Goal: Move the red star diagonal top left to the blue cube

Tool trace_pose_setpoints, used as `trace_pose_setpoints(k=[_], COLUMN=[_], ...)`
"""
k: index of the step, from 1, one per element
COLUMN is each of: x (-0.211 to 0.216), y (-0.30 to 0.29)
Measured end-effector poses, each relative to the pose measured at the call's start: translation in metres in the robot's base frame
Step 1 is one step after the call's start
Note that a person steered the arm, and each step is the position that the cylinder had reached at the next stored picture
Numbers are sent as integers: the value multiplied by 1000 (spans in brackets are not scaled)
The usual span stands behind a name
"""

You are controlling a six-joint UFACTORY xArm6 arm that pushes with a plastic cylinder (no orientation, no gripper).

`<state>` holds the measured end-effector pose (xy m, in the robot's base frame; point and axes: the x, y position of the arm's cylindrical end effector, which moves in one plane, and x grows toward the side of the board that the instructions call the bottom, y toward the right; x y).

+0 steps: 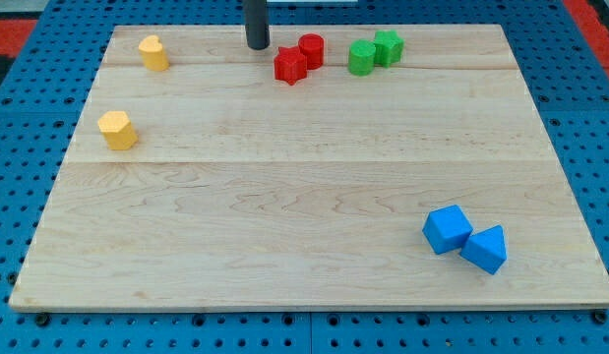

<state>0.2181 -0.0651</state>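
The red star (290,66) lies near the view's top middle of the wooden board (284,236), touching a red cylinder (312,49) at its upper right. The blue cube (447,229) sits at the view's lower right, touching a second blue block (484,249) at its lower right. My tip (258,45) stands just to the upper left of the red star, a small gap apart from it. The star is far from the blue cube, up and to the left of it.
Two green blocks (362,58) (388,46) sit side by side right of the red cylinder. A yellow block (153,53) lies at the top left and another yellow block (118,130) below it near the left edge. A blue pegboard (579,98) surrounds the board.
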Motion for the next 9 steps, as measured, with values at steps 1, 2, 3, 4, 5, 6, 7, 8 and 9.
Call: trace_pose_setpoints(k=[1,2,3,4,5,6,7,8,9], x=[62,164,151,94,36,-6,-18,34,68], y=[20,37,16,-7,1,22,53,54,54])
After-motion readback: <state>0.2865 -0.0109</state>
